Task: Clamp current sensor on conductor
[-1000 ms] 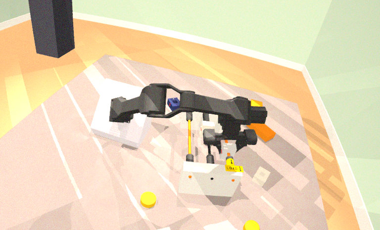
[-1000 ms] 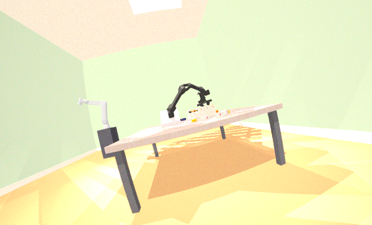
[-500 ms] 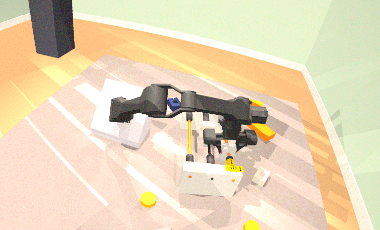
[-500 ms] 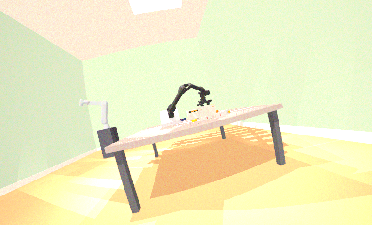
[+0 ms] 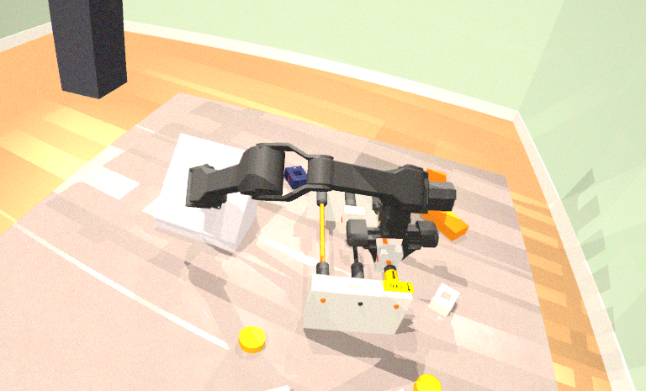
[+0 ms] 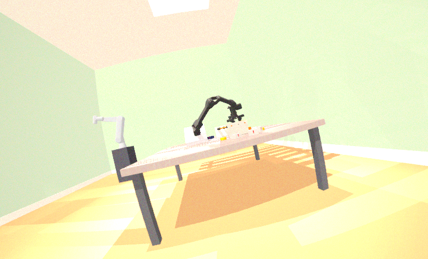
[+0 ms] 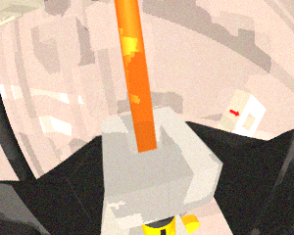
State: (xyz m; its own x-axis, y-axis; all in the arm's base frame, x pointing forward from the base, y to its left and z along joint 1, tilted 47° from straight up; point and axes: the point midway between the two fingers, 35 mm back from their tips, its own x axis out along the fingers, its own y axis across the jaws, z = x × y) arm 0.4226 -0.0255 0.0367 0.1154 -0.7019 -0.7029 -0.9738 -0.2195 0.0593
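Observation:
The pale grey sensor (image 5: 393, 250) (image 7: 149, 171) sits round the orange LOAD conductor (image 7: 137, 73), which enters its opening in the wrist view. My gripper (image 5: 389, 255) (image 7: 143, 135) is shut on the sensor, with one black finger on each side. The sensor is close to the black collar by the yellow LOAD marker (image 5: 398, 287). A red mark shows on its left side in the top view, but which way the arrow points cannot be told. Whether the latch is fastened cannot be told; the lower part of the sensor is hidden.
The white terminal block (image 5: 354, 315) stands in front. The yellow-orange conductor (image 5: 321, 232) runs back on the left. A loose white sensor (image 5: 443, 299) (image 7: 247, 115) lies to the right. A blue block (image 5: 296, 176), an orange object (image 5: 452, 225) and yellow discs (image 5: 251, 339) (image 5: 427, 383) are around.

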